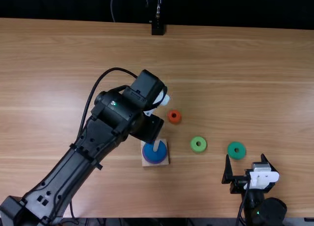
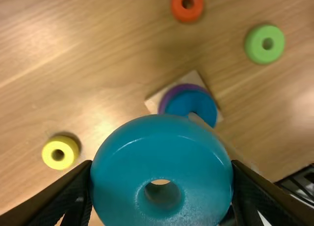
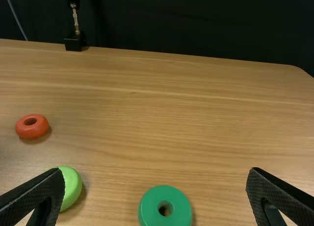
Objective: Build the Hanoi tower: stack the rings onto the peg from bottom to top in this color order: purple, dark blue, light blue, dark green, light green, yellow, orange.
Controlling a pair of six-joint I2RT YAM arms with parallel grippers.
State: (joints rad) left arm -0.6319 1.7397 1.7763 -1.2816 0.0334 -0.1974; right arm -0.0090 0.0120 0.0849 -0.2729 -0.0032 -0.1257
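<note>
Purple and dark blue rings are stacked, purple ring (image 2: 169, 93) beneath dark blue ring (image 1: 153, 154), around the pale peg (image 1: 156, 145) on its square wooden base (image 1: 167, 160), just below the centre of the top view. The left gripper (image 1: 151, 129) is above that spot; its jaws grip the light blue ring (image 2: 162, 137) by opposite sides, low in the middle of the left wrist view. That ring is probably clear of the peg, though the arm hides it from above.

Lower right in the top view, the right gripper (image 1: 245, 157) has its jaws wide apart and nothing between them. The dark green ring (image 1: 241, 153) lies flat on the bench (image 1: 245, 78) near it. The light green ring (image 1: 201, 148) sits right of the base, the orange ring (image 1: 170, 120) farther up, and the yellow ring (image 2: 49, 152) at the left wrist view's lower left.
</note>
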